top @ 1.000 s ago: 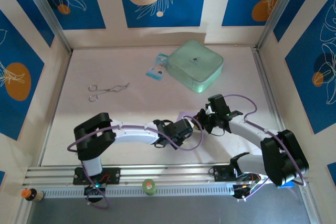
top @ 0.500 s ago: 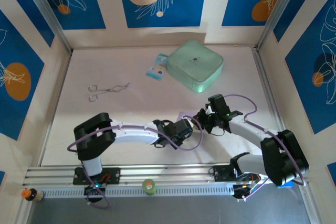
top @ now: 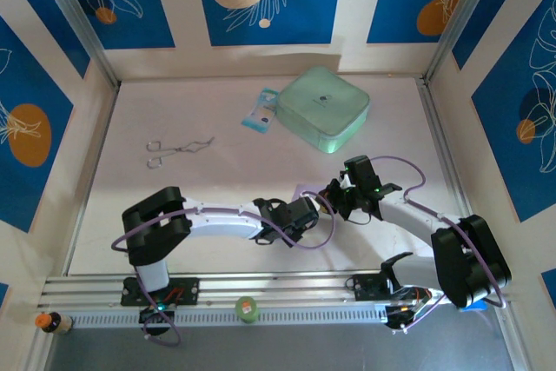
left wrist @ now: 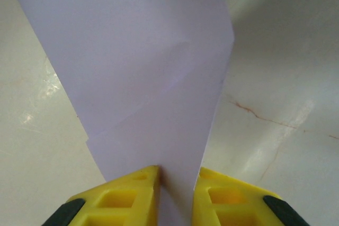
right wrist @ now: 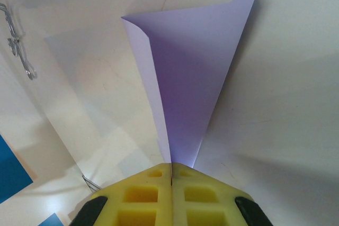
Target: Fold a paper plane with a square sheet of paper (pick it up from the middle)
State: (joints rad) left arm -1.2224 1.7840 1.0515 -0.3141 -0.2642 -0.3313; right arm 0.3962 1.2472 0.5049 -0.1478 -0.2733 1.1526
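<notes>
right gripper [right wrist: 171,171] pinches one lavender paper sheet [right wrist: 186,86], left gripper part open around it

the sheet hangs between the two wrists over the near middle of the table [top: 174,202], partly folded, one flap curling open towards a free corner; faint creases cross its face in the left wrist view; the right gripper's yellow pads are pressed flat together on the narrow folded tip, so that grip looks firm; the left gripper's pads stand slightly apart with a paper edge running down between them, no hold yet by the look of it; the metal tongs [top: 178,149], the blue-white packet [top: 260,111] and the mint-green case [top: 323,109] lie well apart at the far side, out of the way.

risks, as i judge them: pulling the wrists apart once both hold could tear thin paper at the tight right pinch; the left gripper, not yet closed, could let the edge slip, skewing the crease; pressing down with the flap curled could set a crooked fold; the two wrists sit very near each other, so a wide swing could knock them together.
</notes>
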